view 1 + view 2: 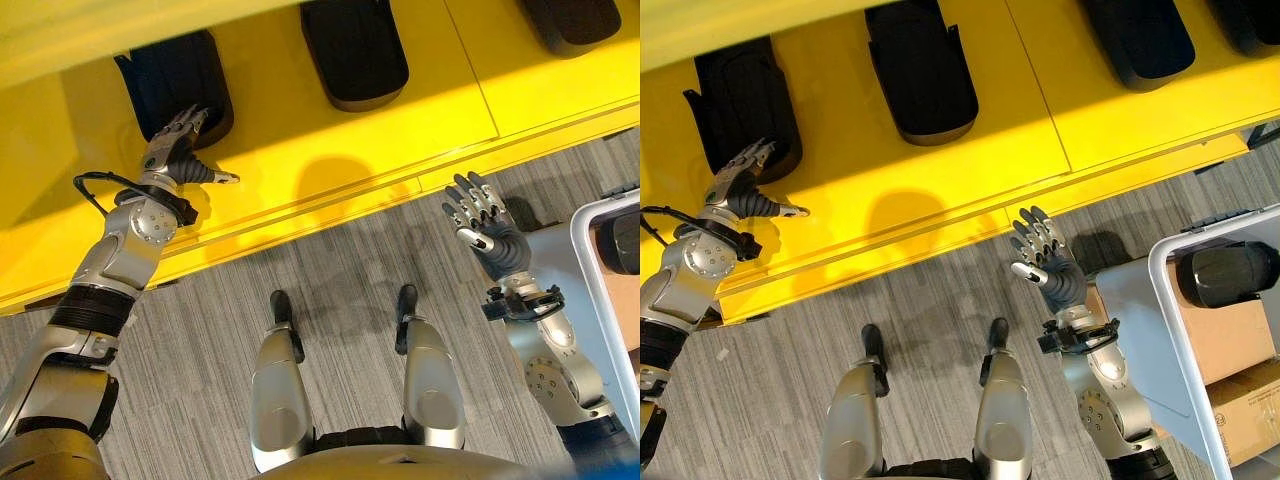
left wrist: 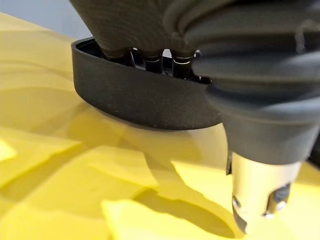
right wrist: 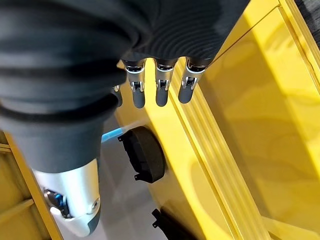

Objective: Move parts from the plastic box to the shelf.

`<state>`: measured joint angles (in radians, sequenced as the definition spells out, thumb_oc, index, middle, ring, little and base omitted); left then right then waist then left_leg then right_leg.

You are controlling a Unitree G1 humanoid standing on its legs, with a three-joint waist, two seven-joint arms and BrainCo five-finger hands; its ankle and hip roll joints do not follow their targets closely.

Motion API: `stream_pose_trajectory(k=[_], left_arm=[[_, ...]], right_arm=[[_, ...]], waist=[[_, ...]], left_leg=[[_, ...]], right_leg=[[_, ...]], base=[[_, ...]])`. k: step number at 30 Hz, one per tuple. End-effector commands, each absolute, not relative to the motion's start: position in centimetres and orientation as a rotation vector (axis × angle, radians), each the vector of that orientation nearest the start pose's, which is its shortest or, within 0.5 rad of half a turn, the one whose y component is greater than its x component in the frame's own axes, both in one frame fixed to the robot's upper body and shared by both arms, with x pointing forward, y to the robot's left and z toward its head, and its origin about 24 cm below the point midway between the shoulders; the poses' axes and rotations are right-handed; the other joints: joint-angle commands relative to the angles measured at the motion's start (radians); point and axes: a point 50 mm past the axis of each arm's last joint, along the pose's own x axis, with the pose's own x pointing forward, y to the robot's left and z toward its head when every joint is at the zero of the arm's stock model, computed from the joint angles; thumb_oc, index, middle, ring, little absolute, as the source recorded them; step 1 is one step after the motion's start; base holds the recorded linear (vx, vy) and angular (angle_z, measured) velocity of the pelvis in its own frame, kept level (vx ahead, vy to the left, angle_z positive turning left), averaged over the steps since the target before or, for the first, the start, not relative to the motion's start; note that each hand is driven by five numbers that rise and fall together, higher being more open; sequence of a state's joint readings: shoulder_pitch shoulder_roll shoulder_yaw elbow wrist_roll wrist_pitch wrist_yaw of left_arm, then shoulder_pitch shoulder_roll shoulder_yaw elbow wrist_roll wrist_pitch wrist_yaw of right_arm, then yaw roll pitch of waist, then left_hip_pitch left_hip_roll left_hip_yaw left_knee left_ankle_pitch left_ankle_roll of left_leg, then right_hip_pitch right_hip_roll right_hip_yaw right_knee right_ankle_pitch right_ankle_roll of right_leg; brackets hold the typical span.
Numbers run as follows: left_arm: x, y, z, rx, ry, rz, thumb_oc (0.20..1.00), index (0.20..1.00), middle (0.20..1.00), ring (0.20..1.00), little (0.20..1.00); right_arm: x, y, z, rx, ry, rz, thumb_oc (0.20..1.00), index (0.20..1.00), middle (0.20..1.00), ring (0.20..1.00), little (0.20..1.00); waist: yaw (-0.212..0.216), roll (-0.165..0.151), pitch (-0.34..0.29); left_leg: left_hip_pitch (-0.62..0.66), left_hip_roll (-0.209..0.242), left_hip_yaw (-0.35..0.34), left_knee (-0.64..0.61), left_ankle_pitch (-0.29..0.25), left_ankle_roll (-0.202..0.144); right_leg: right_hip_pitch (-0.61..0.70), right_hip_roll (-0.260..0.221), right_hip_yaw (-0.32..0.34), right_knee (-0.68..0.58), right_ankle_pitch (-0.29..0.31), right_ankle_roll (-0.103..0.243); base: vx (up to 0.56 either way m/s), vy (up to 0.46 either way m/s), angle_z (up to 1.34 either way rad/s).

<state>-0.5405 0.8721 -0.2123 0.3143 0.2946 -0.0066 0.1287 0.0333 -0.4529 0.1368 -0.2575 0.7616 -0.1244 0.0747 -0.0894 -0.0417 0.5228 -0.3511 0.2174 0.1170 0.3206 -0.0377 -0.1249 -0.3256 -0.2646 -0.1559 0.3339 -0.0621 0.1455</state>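
Three black moulded parts lie in a row on the yellow shelf (image 1: pixel 400 130). My left hand (image 1: pixel 170 150) rests its straight fingers on the near rim of the leftmost part (image 1: pixel 180 80), thumb stretched out over the shelf; that part's dark wall (image 2: pixel 140 100) fills the space in front of the hand in the left wrist view. My right hand (image 1: pixel 1045 255) hangs open and empty above the carpet, just in front of the shelf's edge. At the right stands the plastic box (image 1: pixel 1175 325), with one more black part (image 1: pixel 1228 272) lying in it.
Other black parts (image 1: pixel 920 70) (image 1: pixel 1140 40) sit further along the shelf. Cardboard (image 1: pixel 1230 340) lies in the box below the part. The right wrist view shows a black part (image 3: pixel 145 154) on a lower yellow level. Grey carpet (image 1: pixel 340 270) runs between shelf and box.
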Motion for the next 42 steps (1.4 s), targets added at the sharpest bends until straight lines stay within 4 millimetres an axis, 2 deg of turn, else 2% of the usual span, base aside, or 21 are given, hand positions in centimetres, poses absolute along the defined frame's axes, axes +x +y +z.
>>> stream_pose_trajectory(k=[1,13,22,42], left_arm=[[32.9,27.9,21.2,1.157,-0.333,0.222,1.0,1.0,1.0,1.0,1.0],[33.2,26.2,21.0,1.103,-0.359,0.164,1.0,1.0,1.0,1.0,1.0],[33.1,25.5,19.8,1.061,-0.331,0.109,1.0,1.0,1.0,1.0,1.0],[31.6,26.6,17.3,0.999,-0.246,0.109,1.0,1.0,1.0,1.0,1.0]], right_arm=[[23.3,-18.2,14.0,0.324,-0.397,0.318,1.0,1.0,1.0,1.0,1.0],[23.3,-18.2,13.8,0.33,-0.388,0.309,1.0,1.0,1.0,1.0,1.0],[23.4,-18.1,13.7,0.335,-0.379,0.312,1.0,1.0,1.0,1.0,1.0],[23.4,-18.1,13.7,0.328,-0.373,0.314,1.0,1.0,1.0,1.0,1.0]], waist=[[0.006,-0.018,-0.043],[0.001,-0.016,-0.046],[0.003,-0.013,-0.046],[0.012,-0.009,-0.047]], left_leg=[[-0.004,0.003,-0.025,0.055,-0.042,0.019],[-0.003,0.001,-0.025,0.059,-0.045,0.019],[0.0,0.002,-0.023,0.061,-0.046,0.021],[-0.009,0.0,-0.027,0.071,-0.05,0.025]], right_leg=[[0.008,-0.038,-0.034,0.043,-0.022,-0.004],[0.003,-0.037,-0.029,0.05,-0.023,-0.005],[0.004,-0.037,-0.025,0.052,-0.024,-0.007],[-0.003,-0.038,-0.023,0.062,-0.027,-0.011]], base=[[0.0,0.0,0.0],[0.0,0.0,0.0],[0.0,0.0,0.0],[0.0,0.0,0.0]])
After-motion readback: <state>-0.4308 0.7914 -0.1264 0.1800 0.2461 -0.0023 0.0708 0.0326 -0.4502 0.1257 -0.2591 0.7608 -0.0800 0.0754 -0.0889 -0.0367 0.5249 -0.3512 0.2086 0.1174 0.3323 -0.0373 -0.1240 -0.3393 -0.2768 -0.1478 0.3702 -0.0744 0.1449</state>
